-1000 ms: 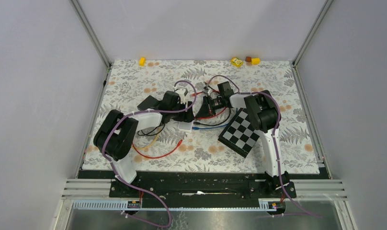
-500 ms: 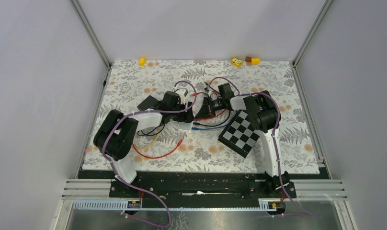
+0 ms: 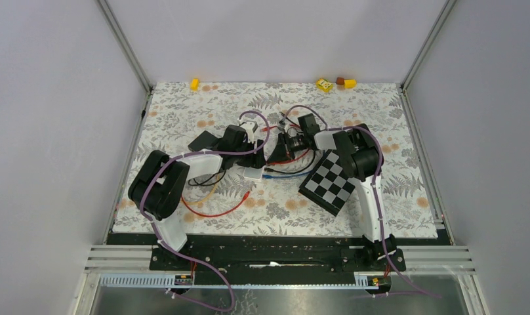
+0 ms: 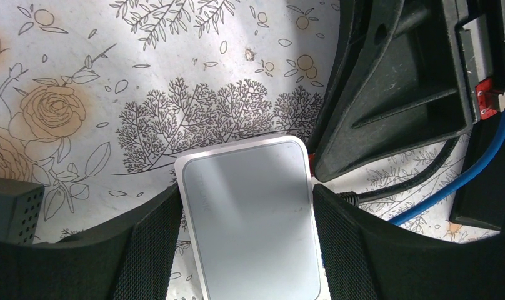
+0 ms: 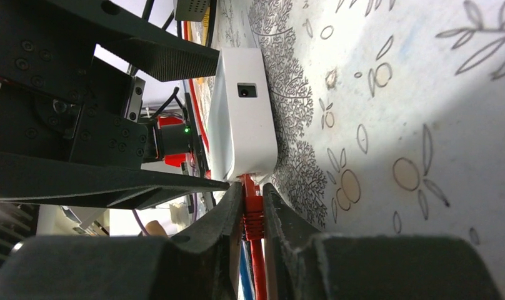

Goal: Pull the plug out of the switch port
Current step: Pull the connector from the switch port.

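Right end effector (image 5: 253,203) is clamped on the red plug (image 5: 252,219), which sits seated in the white switch (image 4: 250,219) on the middle of the counter (image 3: 183,111). The left end effector (image 4: 244,194) grips the switch's sides (bracing it, I judge). Grasps done; the pull itself remains.

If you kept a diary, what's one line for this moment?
left gripper: clamped around small white rectangular switch box | right gripper: shut on red cable plug | plug: seated, not yet pulled

No legible txt, labels, brands or nos. anywhere, incl. on switch (image 4: 250,219).
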You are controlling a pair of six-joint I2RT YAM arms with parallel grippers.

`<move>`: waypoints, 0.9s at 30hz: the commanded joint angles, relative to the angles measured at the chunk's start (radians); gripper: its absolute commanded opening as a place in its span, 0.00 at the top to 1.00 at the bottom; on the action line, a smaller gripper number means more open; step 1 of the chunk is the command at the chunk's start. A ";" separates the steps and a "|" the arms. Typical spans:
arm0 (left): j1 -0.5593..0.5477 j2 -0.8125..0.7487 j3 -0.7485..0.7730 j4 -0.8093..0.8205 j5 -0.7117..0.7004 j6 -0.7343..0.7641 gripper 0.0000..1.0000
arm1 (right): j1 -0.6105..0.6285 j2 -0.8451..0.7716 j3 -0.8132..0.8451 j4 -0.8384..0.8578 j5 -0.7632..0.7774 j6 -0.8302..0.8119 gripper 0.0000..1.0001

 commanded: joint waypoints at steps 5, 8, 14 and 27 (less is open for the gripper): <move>0.008 -0.016 -0.007 0.014 0.018 0.008 0.30 | 0.012 -0.041 -0.080 0.203 0.012 0.094 0.99; 0.011 -0.014 -0.009 0.014 0.024 0.004 0.30 | -0.004 -0.025 -0.038 0.137 0.011 0.067 0.99; 0.013 -0.012 -0.008 0.014 0.030 0.000 0.30 | -0.010 -0.039 0.074 -0.193 0.108 -0.145 1.00; 0.013 -0.004 -0.009 0.013 0.011 0.005 0.32 | 0.013 -0.195 -0.082 -0.109 0.247 -0.179 1.00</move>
